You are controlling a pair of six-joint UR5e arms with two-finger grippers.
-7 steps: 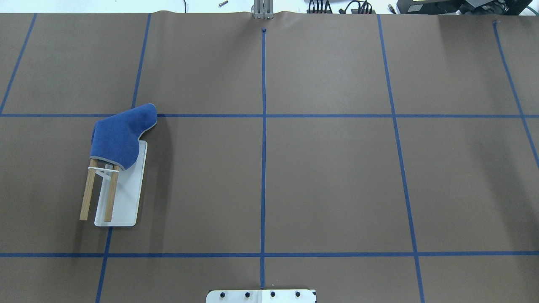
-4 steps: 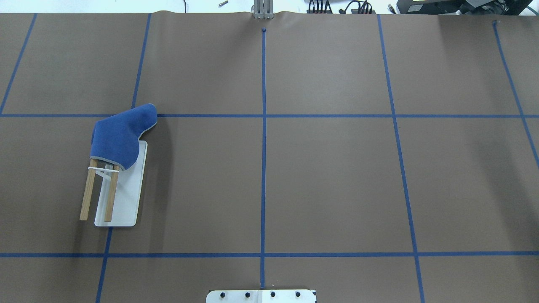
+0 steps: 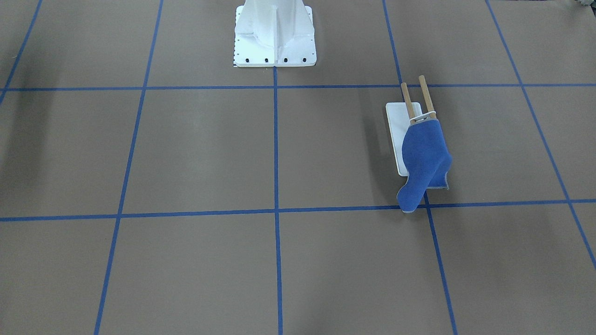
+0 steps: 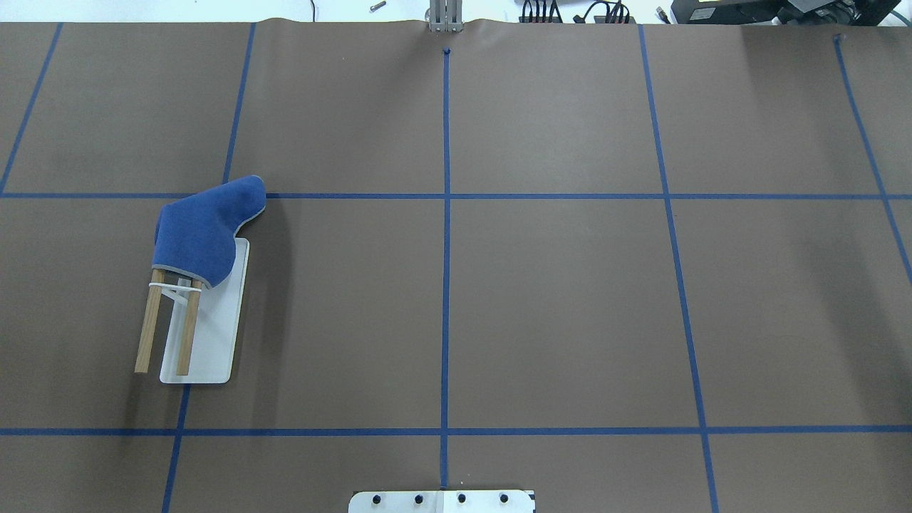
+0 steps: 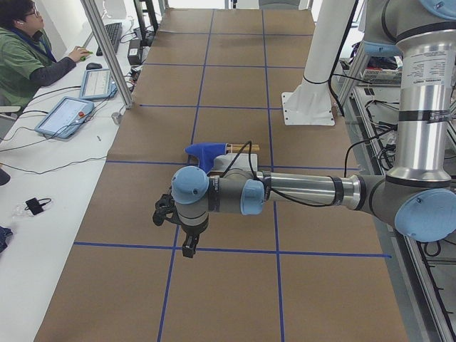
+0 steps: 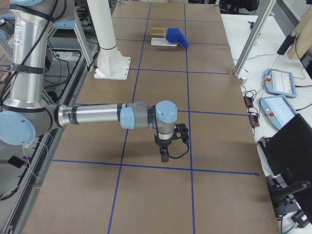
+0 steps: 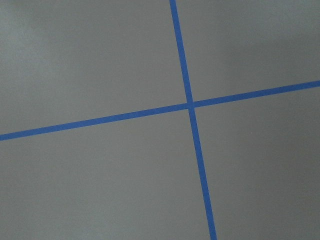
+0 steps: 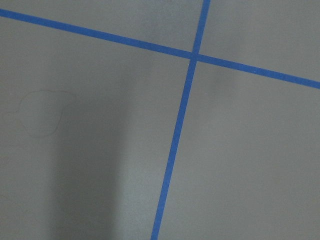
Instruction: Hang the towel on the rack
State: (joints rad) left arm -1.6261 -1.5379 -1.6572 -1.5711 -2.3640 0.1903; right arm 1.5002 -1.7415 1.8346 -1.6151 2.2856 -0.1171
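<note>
On the left of the overhead view we see the rack (image 4: 214, 342) standing on the brown table (image 4: 556, 306). The towel (image 4: 203, 231) is draped blue face up over the far ends of its two dowels (image 4: 149, 324), and one corner trails past the base toward a blue tape line (image 4: 356, 196). Our left gripper (image 5: 187, 246) hangs fingers-down over the table, clear of the towel. Further right, our right gripper (image 6: 164, 155) hangs likewise, well apart from the rack. We cannot tell how far either gripper's fingers are parted.

A robotics lab: tape-gridded table (image 4: 570, 320), operator (image 5: 27, 60) beside control tablets (image 5: 68, 117)
</note>
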